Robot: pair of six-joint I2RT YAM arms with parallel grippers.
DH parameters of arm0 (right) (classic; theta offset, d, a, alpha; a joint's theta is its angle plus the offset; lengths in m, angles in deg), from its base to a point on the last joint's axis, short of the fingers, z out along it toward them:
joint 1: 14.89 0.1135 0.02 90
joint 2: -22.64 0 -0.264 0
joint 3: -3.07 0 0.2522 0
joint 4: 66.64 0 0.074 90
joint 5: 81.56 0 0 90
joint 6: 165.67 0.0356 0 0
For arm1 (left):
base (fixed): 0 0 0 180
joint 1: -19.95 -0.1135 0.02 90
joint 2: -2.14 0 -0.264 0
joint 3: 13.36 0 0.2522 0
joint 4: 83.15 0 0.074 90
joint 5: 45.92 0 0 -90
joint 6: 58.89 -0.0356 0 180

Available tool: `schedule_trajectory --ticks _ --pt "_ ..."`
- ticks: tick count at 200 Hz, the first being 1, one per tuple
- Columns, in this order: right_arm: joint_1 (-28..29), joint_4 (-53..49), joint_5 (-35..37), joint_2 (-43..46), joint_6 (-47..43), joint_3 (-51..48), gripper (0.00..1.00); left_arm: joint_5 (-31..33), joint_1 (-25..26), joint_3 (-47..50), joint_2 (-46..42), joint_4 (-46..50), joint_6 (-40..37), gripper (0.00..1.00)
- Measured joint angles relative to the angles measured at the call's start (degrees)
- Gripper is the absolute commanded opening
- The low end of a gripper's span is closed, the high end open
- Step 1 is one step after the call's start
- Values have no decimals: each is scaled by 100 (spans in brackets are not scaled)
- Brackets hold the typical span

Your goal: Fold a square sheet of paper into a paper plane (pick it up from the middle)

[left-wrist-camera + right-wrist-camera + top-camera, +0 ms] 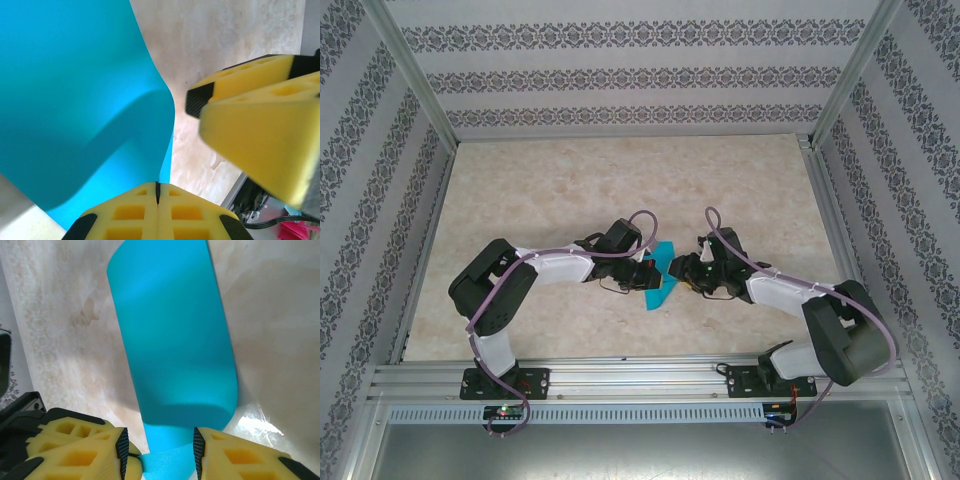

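Pinching hard now, the left gripper (642, 272) has its yellow fingers pressed flat together, and the left wrist view shows the left gripper (157, 187) with a lower edge of the teal-blue sheet of paper (75, 100) running right into the seam between them. That is a clenched grasp on the sheet.

From above, the sheet of paper (660, 275) sits out on the marbled table (570, 190), beyond the aluminium rail (640, 378) and roughly over the rail's middle. It shows as a narrow slanted shape with one end pointing back toward the rail. The left gripper reaches it from the rail's left half, the right gripper (682, 268) from its right half, and the two nearly meet over the paper.

On the right wrist camera, the sheet of paper (175, 340) rises off the table in a smooth curl, unfolded along that stretch, and a patch of it passes between the fingers of the right gripper (160, 445). Those jaws stand apart, released, with a sliver of gap on one side of the paper. I cannot tell whether either pad bears on it.

In the left wrist view, the right gripper (200, 107) hangs just beside the sheet's curved edge, with bare table showing between.
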Motion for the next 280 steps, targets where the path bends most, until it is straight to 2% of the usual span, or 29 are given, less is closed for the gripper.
schedule_trajectory --ticks 25,68,111,166,280 --pt "-155 -289 7 48 -249 216 27 57 -4 0 -4 39 -37 0" --pt "-216 -640 -33 -466 -664 916 15 83 -42 0 -61 201 -160 0" --pt "-216 -835 -195 -1517 -1038 1596 13 98 -85 0 -173 345 -306 0" --pt "-216 -1305 -140 -2308 -1556 2098 12 98 -160 0 -184 601 -498 1" --pt "-214 -1390 -146 -2468 -1829 2238 12 632 -275 -494 -127 1248 -911 2"
